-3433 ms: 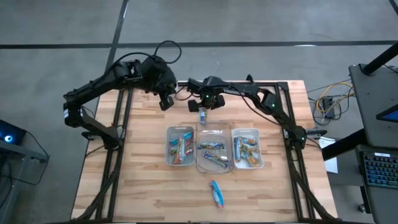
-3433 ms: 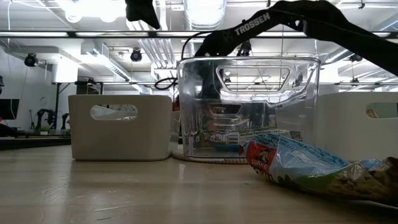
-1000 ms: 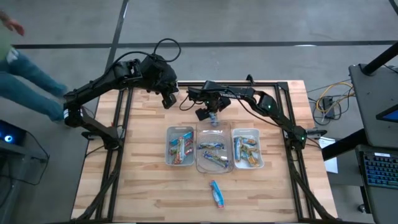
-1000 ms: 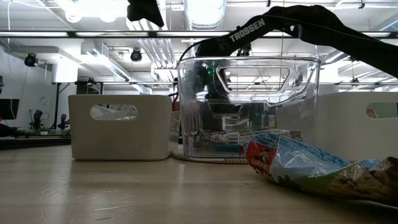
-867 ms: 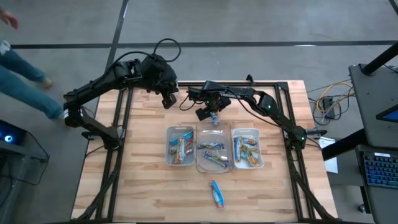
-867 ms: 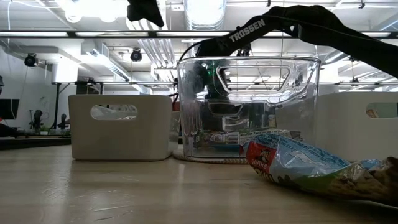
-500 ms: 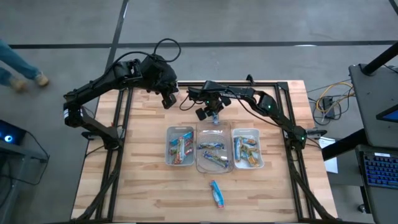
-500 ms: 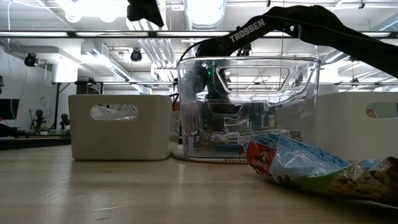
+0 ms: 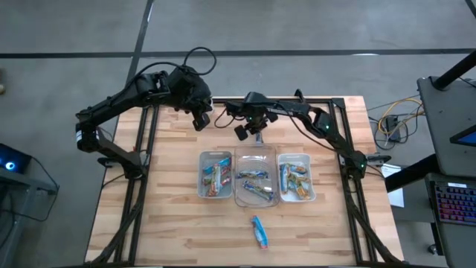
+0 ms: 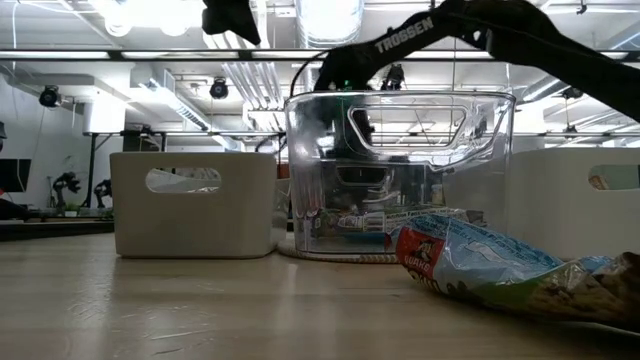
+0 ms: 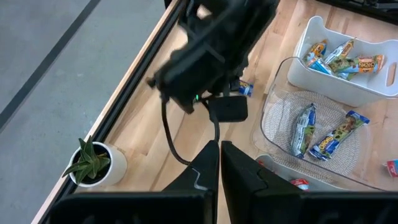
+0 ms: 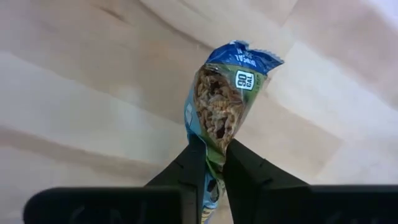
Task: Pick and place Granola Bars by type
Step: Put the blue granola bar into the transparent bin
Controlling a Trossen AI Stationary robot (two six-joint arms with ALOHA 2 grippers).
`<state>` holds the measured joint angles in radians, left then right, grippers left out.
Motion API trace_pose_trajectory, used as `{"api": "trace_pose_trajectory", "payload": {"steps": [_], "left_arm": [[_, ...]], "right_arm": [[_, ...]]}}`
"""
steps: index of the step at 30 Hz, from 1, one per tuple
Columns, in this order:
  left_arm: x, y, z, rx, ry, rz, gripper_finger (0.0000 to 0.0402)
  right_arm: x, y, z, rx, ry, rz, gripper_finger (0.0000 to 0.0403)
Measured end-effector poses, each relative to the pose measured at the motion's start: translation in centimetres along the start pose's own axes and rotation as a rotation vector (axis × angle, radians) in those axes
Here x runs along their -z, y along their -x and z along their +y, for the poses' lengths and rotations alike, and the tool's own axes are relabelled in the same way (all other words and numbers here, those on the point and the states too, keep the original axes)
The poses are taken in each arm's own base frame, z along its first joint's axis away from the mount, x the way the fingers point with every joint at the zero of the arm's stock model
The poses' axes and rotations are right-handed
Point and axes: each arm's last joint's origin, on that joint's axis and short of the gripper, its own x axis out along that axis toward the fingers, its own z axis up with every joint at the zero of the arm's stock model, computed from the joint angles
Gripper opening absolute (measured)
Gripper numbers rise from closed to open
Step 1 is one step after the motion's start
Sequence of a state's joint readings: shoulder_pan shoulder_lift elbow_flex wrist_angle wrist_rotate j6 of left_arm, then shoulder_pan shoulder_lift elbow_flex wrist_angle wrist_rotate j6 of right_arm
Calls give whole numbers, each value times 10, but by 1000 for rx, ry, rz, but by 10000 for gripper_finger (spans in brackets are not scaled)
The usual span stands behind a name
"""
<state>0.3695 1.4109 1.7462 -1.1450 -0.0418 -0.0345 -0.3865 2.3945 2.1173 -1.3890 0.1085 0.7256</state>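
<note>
A blue granola bar (image 12: 222, 99) is behind the trays, near the table's far edge, with my right gripper (image 9: 253, 134) (image 12: 213, 145) shut on it and pointing down. Another blue bar (image 9: 259, 231) (image 10: 490, 270) lies flat on the table in front of the trays. More bars lie in the left tray (image 9: 201, 179), the clear middle tray (image 9: 239, 155) and the right tray (image 9: 311, 179). My left gripper (image 9: 199, 120) (image 11: 219, 152) hangs shut and bare above the table's far left part. My right gripper pinches the blue bar's two long edges (image 12: 214, 138) between its two fingers (image 12: 194, 163), toward one end of the bar. The fingers come from above and point down, lying across the bar. The free end (image 12: 244, 59) sticks out beyond them; whether it touches the table I cannot tell.
A small white pot with a green plant (image 11: 93, 163) stands by the table's far left edge. The three trays sit side by side mid-table. Bare wood lies left and right of the trays and along the near edge. Cables run past the right edge (image 9: 394, 123).
My right gripper has moved a little sideways behind the clear tray and closed on the blue bar. A person at the room's left side has walked out of the high view.
</note>
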Motion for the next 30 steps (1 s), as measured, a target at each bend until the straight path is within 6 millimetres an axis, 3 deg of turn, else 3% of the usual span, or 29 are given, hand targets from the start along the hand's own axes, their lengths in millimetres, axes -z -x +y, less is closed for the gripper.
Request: {"api": "trace_pose_trajectory", "payload": {"steps": [7, 13, 22, 26, 30], "left_arm": [[0, 1, 0, 0, -1, -2, 0], [0, 1, 0, 0, -2, -2, 0], [1, 2, 0, 0, -11, -4, 0], [0, 2, 0, 0, -11, -4, 0], [0, 2, 0, 1, -11, -5, 0]], "right_arm": [[9, 57, -17, -92, 42, -110, 28], [35, 118, -34, -186, 123, -236, 28], [113, 202, -45, -334, 365, -436, 28], [148, 220, -39, -375, 530, -495, 28], [176, 224, -24, -361, 793, -535, 28]]}}
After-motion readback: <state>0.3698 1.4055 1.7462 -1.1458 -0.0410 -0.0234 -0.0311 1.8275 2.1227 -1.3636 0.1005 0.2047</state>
